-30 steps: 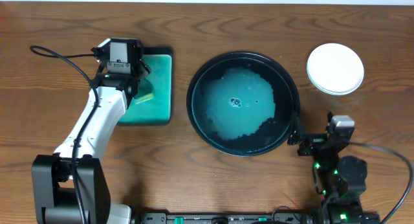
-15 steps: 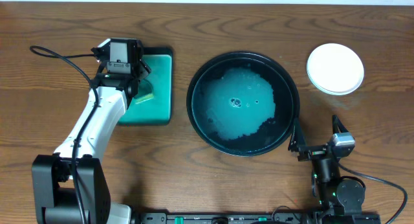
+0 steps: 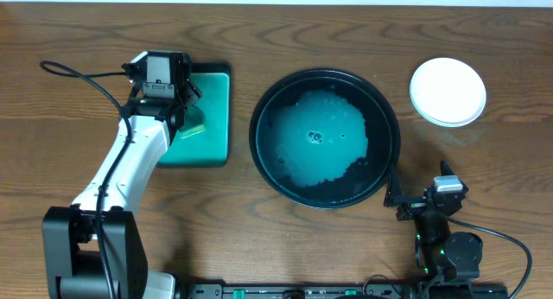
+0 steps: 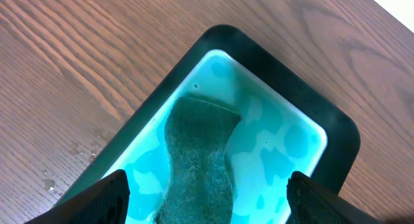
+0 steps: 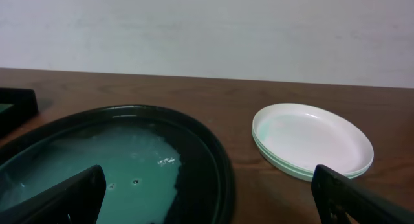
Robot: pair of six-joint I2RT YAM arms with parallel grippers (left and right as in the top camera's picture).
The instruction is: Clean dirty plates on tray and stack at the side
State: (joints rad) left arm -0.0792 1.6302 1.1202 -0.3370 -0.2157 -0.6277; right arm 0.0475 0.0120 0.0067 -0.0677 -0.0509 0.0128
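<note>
The large round black tray (image 3: 384,117) sits mid-table and holds only a pool of teal liquid; it also shows in the right wrist view (image 5: 213,166). The white plates (image 3: 447,92) lie stacked on the wood to its far right, and show in the right wrist view (image 5: 314,140). My left gripper (image 4: 206,201) is open over the rectangular teal dish (image 3: 216,109), its fingers on either side of the sponge (image 4: 197,162). My right gripper (image 5: 207,214) is open and empty, well above the table, at the tray's near right rim.
The teal dish (image 4: 323,120) holds blue-green liquid around the sponge. A black cable (image 3: 82,74) loops on the table left of the left arm. The right arm's base (image 3: 449,251) stands at the front edge.
My right gripper has drawn back toward the front edge, away from the plate stack. The left arm has not moved.
</note>
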